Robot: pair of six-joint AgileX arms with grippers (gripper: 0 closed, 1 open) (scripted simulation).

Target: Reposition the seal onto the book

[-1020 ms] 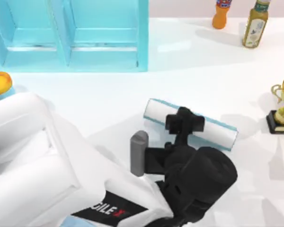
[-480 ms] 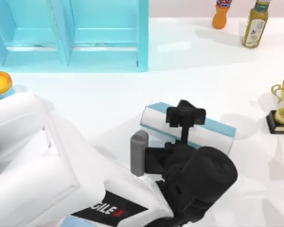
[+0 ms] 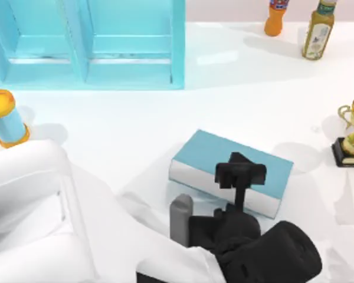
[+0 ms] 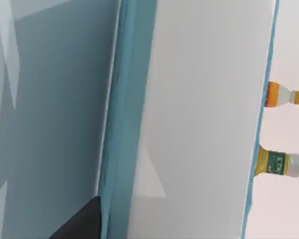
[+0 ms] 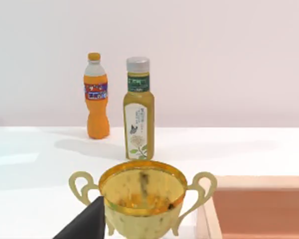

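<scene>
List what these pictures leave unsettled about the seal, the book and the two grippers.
- Seal: top view, not visible; left gripper covers that part of the book.
- Left fingers: top view, gripper body hides them; contents unknown.
- Book's near edge: partly behind the arm.
- Right gripper: right wrist view, dark corner cut by frame edge, before the trophy.

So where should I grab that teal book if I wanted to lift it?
Probably the long white page edge facing the arm, approached low from that side, pinching the thickness of the book. It is still tilted and closed, and looks too broad to span from above. The left gripper is facing that page edge.
</scene>
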